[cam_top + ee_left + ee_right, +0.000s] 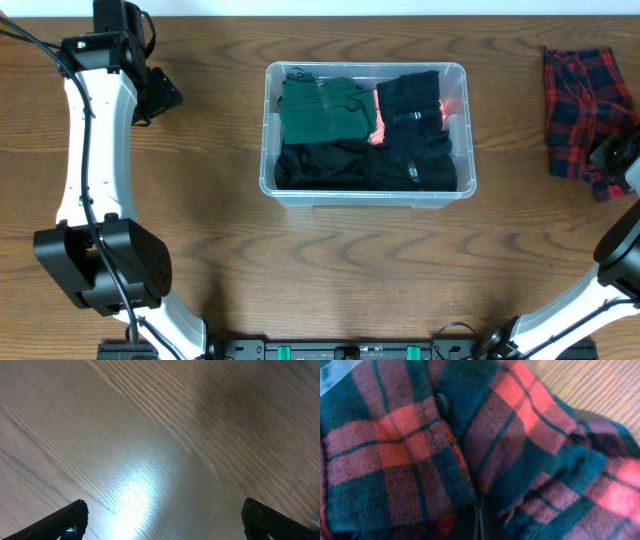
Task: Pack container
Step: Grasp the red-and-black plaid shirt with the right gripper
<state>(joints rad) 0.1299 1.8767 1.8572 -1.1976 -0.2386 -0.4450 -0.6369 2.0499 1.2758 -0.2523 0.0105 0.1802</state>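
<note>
Pressing low onto the red-and-green plaid flannel shirt [575,100], your right gripper [612,152] looks placed to collect it. Cloth fills its camera, and the jaws have closed. The large clear plastic rectangular container [268,130] sits mid-table, well apart from the shirt, holding a folded green garment [320,110] and black clothes [400,160]. Your left gripper [162,93] hangs spread wide over the bare wooden table [200,420], out of the way. Nothing lies between shirt and bin.
</note>
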